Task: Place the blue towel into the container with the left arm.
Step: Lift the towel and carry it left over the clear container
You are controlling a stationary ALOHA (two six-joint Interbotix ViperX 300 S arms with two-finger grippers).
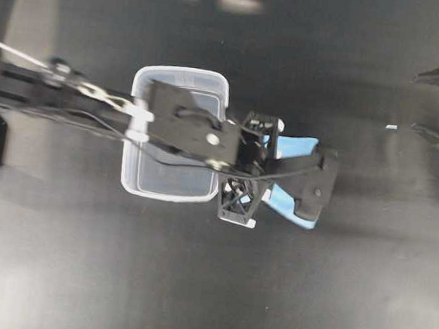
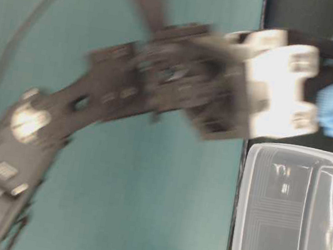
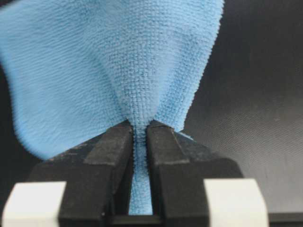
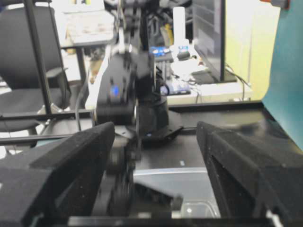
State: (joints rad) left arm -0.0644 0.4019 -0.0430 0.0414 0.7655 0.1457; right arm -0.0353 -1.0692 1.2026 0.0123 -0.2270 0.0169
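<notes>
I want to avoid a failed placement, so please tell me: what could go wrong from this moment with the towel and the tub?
1. The left gripper pinches only a narrow fold of the blue towel; the cloth might slip out during transport.
2. In the overhead view the towel is beside the container, not above it; released here, it would likely land on the table.
3. The towel spreads wide below the grip, so an edge might catch on the container's rim.

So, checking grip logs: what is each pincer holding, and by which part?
Left pincer pinches a bunched fold of the blue towel; which part cannot be told. Right pincer holds nothing.
</notes>
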